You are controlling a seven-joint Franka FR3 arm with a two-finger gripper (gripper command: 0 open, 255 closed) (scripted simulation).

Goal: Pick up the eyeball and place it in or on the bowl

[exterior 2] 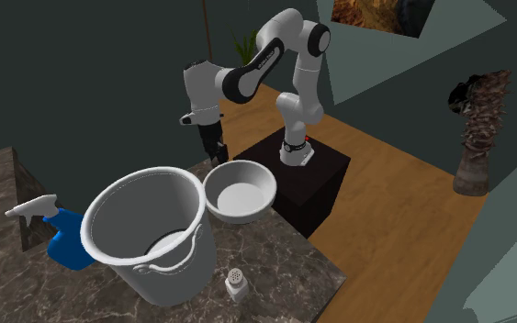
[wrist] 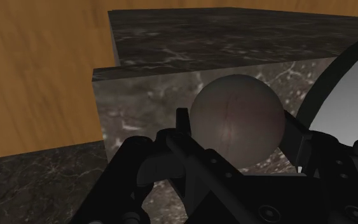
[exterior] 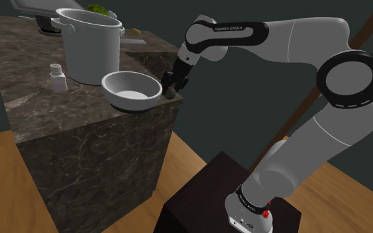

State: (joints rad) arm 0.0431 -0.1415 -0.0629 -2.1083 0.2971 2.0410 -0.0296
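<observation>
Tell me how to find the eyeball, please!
Look at the dark marble counter, then at the white bowl on its corner, beside the tall white pot. The eyeball is just past the bowl's rim, clasped in the black gripper. It is a small, smooth, grey-brown ball, while its neighbours are white and hollow.

1. A white bowl (exterior 2: pixel 241 191) was set at the marble counter's (exterior 2: pixel 288 275) edge, just beside a large grey pot (exterior 2: pixel 146 234).
2. The black gripper (exterior 2: pixel 217 156) was held close behind the bowl's rim.
3. A blue spray bottle (exterior 2: pixel 59 237) was placed left of the pot.
4. A small white shaker (exterior 2: pixel 236 285) was stood before it.
</observation>
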